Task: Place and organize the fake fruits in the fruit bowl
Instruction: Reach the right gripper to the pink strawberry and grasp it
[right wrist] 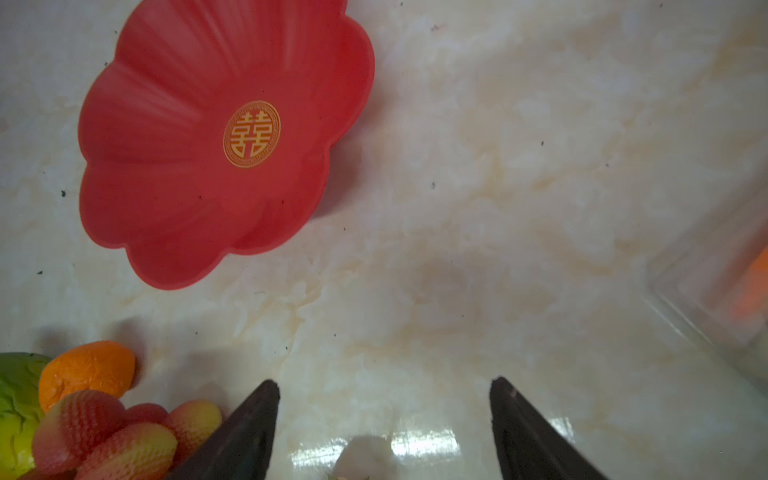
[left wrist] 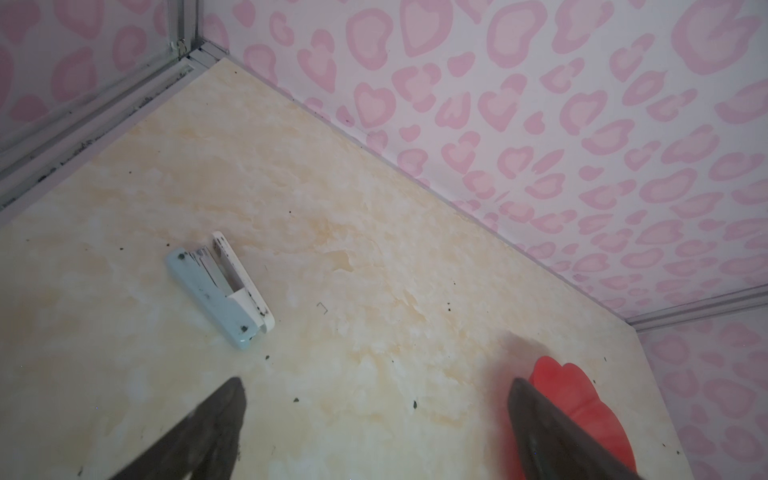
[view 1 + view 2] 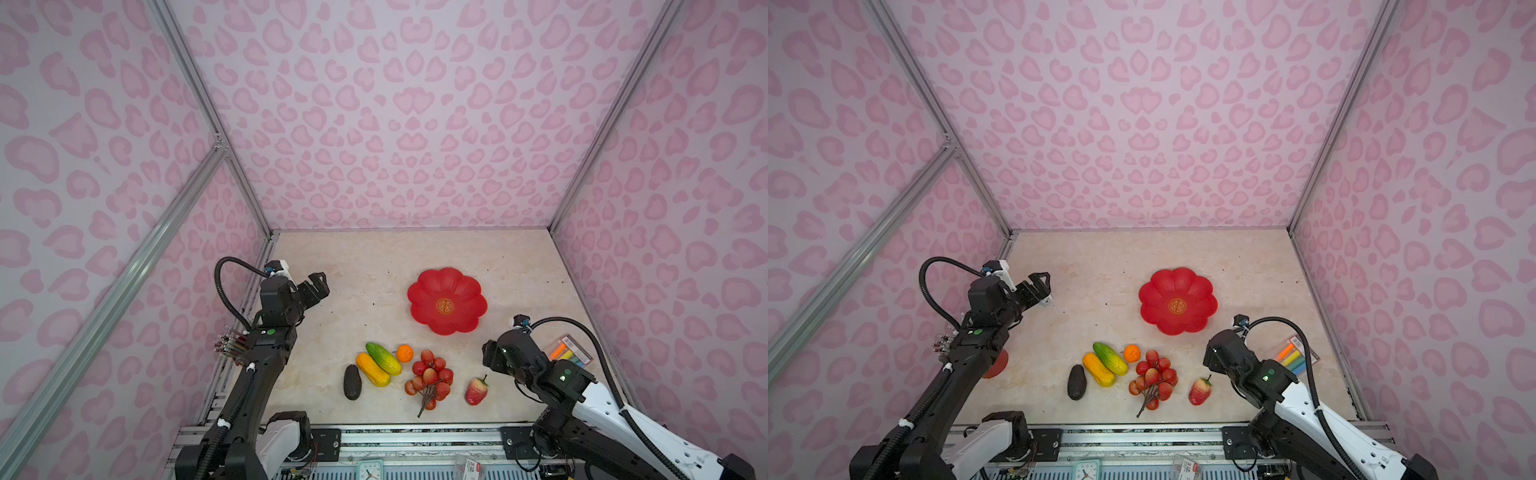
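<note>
**Red fruit bowl (image 3: 428, 291) off on its own, every fruit lying outside it**

So in both top views the scalloped dish with the gold emblem sits on the marble-look table (image 3: 353, 266), right of the middle. All the fake fruits lie nearer the front edge, well apart from it. Going left to right: the dark avocado (image 3: 353, 382), the yellow-orange mango (image 3: 372, 369) just beside it, and the green-yellow mango (image 3: 383, 358) pressed along that one. The small orange (image 3: 404, 353) sits by the green one's tip. Next is the bunch of red berries (image 3: 430, 376), stems pointing at the front rail, and the strawberry (image 3: 476, 390) lies by itself further right.

The left gripper (image 3: 318, 286) hangs over the back-left of the table, jaws spread wide with nothing between them. Its wrist view shows a pale blue stapler (image 2: 220, 289) lying on the table ahead of it.

The right gripper (image 1: 382, 384) hovers over bare tabletop between bowl and strawberry, fingers apart and gripping nothing. The orange and berries show at the edge of its wrist view.

Also around: a pack of highlighters (image 3: 567, 353) by the right wall, plus pencils (image 3: 228, 345) mostly hidden behind the left arm.
</note>
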{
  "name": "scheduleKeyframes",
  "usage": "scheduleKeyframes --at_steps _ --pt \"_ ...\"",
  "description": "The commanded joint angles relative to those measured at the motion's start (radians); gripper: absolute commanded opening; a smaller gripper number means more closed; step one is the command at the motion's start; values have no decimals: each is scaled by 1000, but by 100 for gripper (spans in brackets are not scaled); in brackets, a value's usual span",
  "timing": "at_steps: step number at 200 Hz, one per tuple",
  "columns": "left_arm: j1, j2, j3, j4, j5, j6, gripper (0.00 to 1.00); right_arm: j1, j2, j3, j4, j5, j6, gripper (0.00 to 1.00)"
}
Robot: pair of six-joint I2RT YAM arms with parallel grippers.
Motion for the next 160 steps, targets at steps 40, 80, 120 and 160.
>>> scheduleKeyframes --at_steps 40,80,120,160 --pt "0 -28 -5 -46 46 -16 99 272 114 -40 -11 64 323 77" --pt "0 -55 1 -74 44 -16 99 344 178 -86 102 5 397 76" --pt "1 -78 7 -110 70 -21 99 389 225 -133 160 -3 473 72" --pt "0 -106 -24 -182 69 -52 97 391 222 -146 146 63 479 52"
